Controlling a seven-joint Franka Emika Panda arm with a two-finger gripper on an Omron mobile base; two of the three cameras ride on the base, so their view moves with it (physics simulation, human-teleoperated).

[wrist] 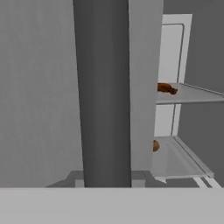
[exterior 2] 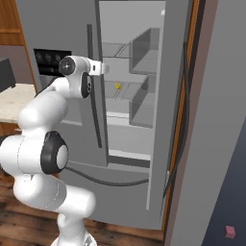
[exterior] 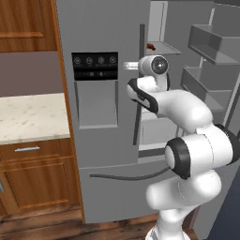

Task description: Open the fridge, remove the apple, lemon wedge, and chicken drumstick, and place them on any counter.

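We see the fridge point(exterior: 108, 140) with its right door swung open and its left door shut. Our claw point(exterior: 140, 65) sits at the left door's long dark handle point(wrist: 103, 94), pressed together on that handle, which runs straight up the middle of the hand view. Past the door edge, the chicken drumstick point(wrist: 166, 88) lies on an upper shelf point(wrist: 192, 94), the apple point(wrist: 155, 145) on the shelf below. The lemon wedge point(exterior 2: 117, 85) rests on a middle shelf. The tabletop point(exterior: 30, 117) stands left of the fridge.
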